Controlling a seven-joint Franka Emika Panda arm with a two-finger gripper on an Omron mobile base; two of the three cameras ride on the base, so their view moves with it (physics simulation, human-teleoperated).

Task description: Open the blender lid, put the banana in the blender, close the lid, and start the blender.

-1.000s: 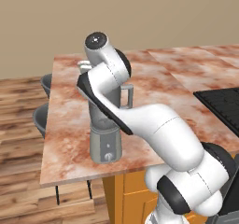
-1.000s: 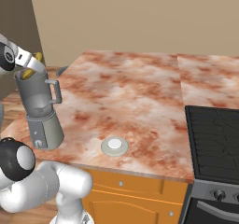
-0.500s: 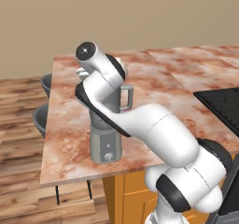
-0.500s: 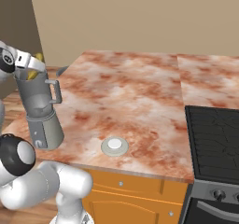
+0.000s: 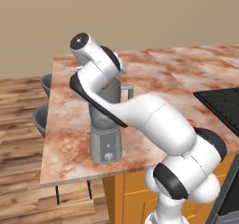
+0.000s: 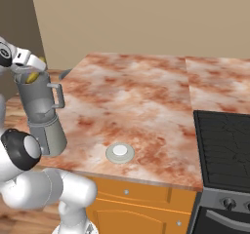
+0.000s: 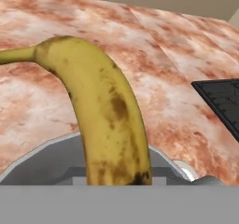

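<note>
Reddish marble counter (image 6: 141, 106) on orange cabinets, beige wall behind, wood floor off to one side.

Gripper (image 6: 27, 68) sits at the mouth of the blender (image 6: 41, 113), at the counter's front corner. Finger tips show at the bottom of the hand view, one on each side of the banana, but I cannot tell for certain whether they grip the fruit.

Banana (image 7: 100, 115) lies directly in front of the hand camera: yellow, brown-flecked, curving up from the bottom and bending off to the left, dark at the lower end. In the right base view a bit of yellow banana (image 6: 32, 76) shows just under the hand, at the jar's open top, apparently inside the rim. Grey curved rim of the blender (image 7: 42, 155) lies below the banana on both sides in the hand view.

Blender (image 5: 106, 134) stands upright under the hand, translucent jar on a tapered grey base, small round knob facing front, handle on the side towards the counter's middle. Much of the jar is hidden by the arm in the left base view.

Blender lid (image 6: 120, 151) lies flat on the counter, well apart from the hand, near the front edge, between the blender and a black stove (image 6: 224, 150).

Further out, beyond the counter's far side from the stove, two grey stools (image 5: 42, 111) stand on the wood floor.
</note>
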